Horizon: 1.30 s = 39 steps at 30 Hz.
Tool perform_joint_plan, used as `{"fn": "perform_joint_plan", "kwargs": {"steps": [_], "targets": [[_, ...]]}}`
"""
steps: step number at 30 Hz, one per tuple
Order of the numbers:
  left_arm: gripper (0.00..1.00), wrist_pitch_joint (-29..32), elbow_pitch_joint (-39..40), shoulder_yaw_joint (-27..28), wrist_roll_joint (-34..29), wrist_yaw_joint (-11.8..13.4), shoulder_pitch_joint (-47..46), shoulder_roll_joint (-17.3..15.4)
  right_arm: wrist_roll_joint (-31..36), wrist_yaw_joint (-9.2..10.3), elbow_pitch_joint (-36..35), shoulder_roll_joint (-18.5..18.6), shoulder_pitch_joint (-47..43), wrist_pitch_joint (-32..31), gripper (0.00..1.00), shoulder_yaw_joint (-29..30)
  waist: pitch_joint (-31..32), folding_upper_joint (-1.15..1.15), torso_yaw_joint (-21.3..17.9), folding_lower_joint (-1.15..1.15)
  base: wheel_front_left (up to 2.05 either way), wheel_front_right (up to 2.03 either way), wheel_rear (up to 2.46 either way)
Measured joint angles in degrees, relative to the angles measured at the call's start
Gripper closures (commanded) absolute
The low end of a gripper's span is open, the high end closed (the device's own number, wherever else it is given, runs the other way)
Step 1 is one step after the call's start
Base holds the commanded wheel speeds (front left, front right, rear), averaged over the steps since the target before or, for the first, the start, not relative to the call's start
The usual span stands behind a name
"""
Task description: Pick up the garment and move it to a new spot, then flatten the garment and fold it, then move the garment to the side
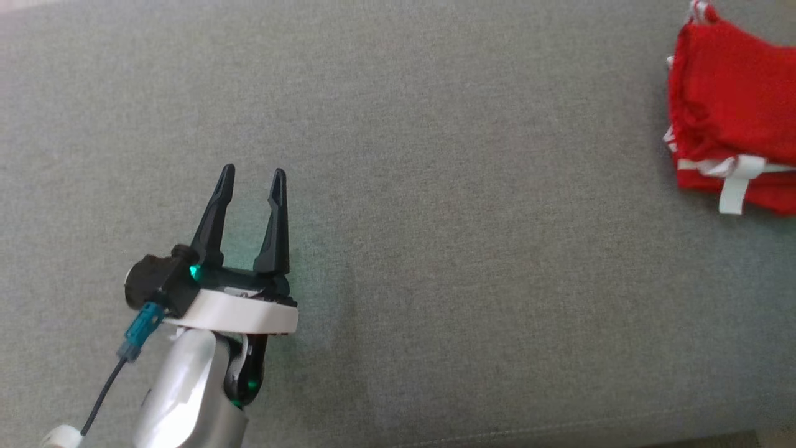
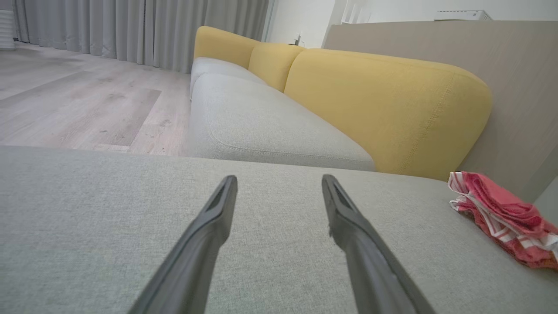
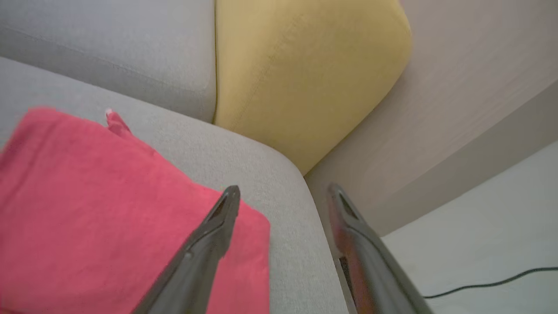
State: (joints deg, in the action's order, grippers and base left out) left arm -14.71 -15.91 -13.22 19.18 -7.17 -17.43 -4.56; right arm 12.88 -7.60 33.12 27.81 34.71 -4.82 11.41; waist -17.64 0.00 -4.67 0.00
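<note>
With both tools open and empty, my left tool (image 1: 253,171) over the grey seat cushion (image 1: 435,249) and my right tool (image 3: 284,189) above the folded red garment (image 1: 734,112) at its right edge, I fear a finger snagging the cloth and dragging it off.

Here's the left gripper (image 1: 254,169): two long, tapering black fingers (image 1: 214,218) on a black base, with a green light (image 1: 194,271) glowing at the root, all seated on a white ring (image 1: 242,316) atop a glossy silver forearm (image 1: 186,386). A teal connector (image 1: 142,328) plugs in at the side, with a thin dark cable (image 1: 99,398) trailing from it. The right gripper (image 3: 284,189) has the same dark grey pointed fingers, grooved near the tips.
</note>
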Motion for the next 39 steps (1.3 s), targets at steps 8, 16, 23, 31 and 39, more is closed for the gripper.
{"fn": "perform_joint_plan", "kwargs": {"steps": [8,16,23,31,39], "targets": [[0.0,0.0,0.32,0.77,0.0,0.0,1.24,0.12,-1.57,0.0,-8.2,-8.57,-0.31,2.92,0.0,-2.16,4.59,0.0,-0.02,-0.01,0.0,0.0,0.0],[0.0,0.0,2.27,3.26,-0.09,0.0,5.6,0.83,-7.38,0.0,-18.35,-22.25,-8.09,8.61,0.0,-4.38,9.63,0.0,0.59,-0.01,0.0,0.0,0.0],[0.0,0.0,3.16,3.98,-0.6,0.0,8.89,1.43,-19.97,0.0,-18.3,-24.62,-17.63,15.74,0.0,-6.45,12.6,0.0,2.16,-0.02,0.0,0.0,0.0],[0.0,0.0,3.01,3.93,-0.58,0.01,12.05,1.62,-26.91,0.0,-12.0,-25.02,-25.09,19.04,0.0,-13.41,14.48,0.0,3.72,-0.01,0.0,0.0,0.0],[0.0,0.0,2.54,3.85,-0.35,0.0,12.25,1.66,-27.49,0.0,-13.4,-25.07,-25.22,19.19,0.0,-15.55,15.26,0.0,4.22,0.0,0.0,0.0,0.0]]}}
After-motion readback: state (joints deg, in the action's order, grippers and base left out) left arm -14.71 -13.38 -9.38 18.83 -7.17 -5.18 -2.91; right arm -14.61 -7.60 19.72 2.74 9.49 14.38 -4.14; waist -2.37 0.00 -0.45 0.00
